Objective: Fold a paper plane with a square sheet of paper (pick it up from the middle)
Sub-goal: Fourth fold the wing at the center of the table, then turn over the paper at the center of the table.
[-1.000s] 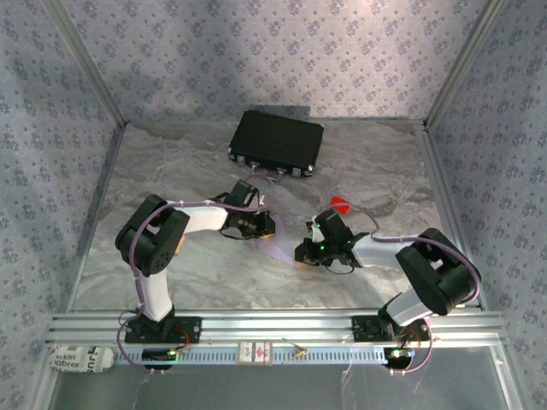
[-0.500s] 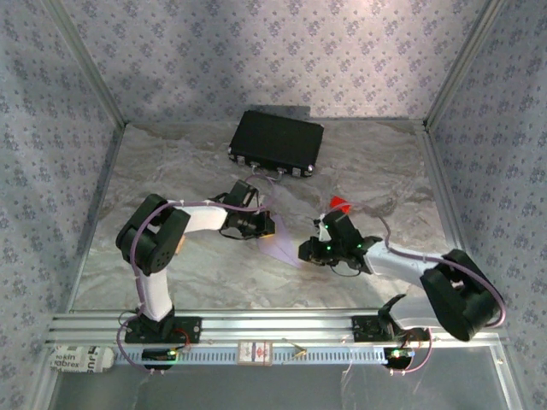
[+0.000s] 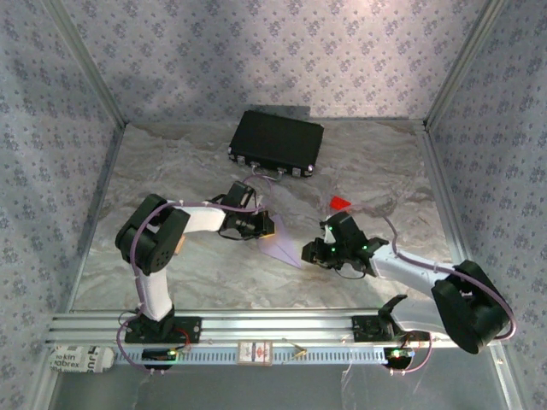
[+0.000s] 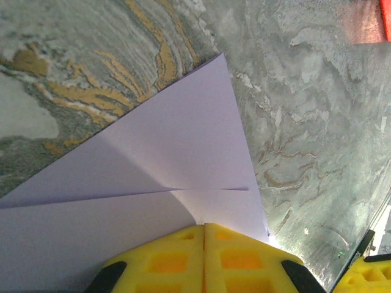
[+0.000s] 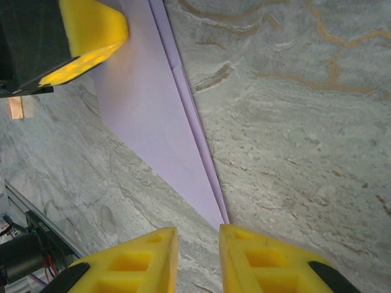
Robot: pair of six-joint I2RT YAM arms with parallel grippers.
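At the centre of the tabletop (image 3: 205, 273), the paper plane (image 3: 280, 248) is lying with its tip pointing toward 5 o'clock. The left hand (image 4: 204, 229) is pinching its wide end at 11 o'clock, fingers pressed together on the paper. The right hand (image 5: 198, 235) is hovering just beside the tip, fingers slightly spread, gripping nothing.

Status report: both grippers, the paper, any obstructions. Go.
Left gripper shut, tips at the folded paper. Right gripper open, empty, just short of the paper's pointed end. Red block off to the side, not in the way.
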